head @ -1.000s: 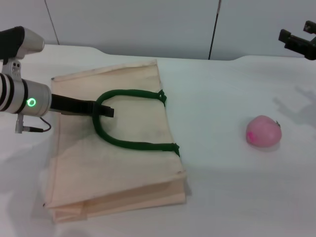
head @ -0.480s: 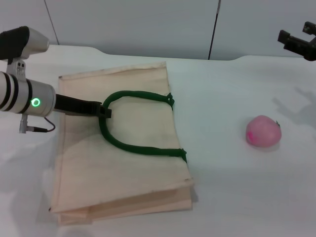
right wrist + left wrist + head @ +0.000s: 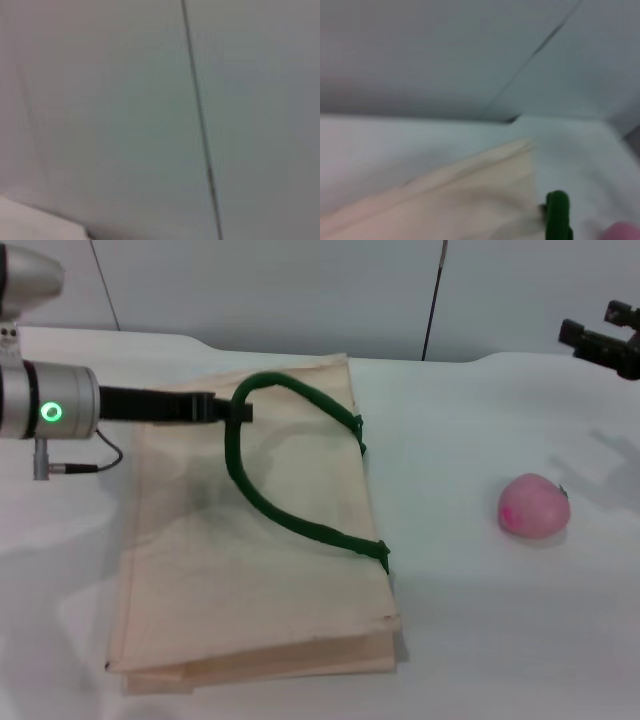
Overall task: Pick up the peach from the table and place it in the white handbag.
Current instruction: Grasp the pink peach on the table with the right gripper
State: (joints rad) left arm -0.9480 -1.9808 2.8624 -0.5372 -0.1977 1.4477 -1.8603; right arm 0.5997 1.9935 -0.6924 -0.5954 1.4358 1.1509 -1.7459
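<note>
The pink peach lies on the white table at the right. The white handbag lies flat at the left centre. My left gripper reaches in from the left and is shut on the bag's dark green handle, holding its loop up off the cloth. In the left wrist view the bag, a piece of the green handle and a pink edge of the peach show. My right gripper hangs open and empty above the table's far right, behind the peach.
A grey wall with a dark vertical seam stands behind the table's far edge. The right wrist view shows mostly that wall, with a small corner of the table. Bare tabletop lies between the bag and the peach.
My left gripper has risen and moved right with the green handle, pulling the loop up. The bag has slid a little to the right. The peach and right arm have barely moved.
</note>
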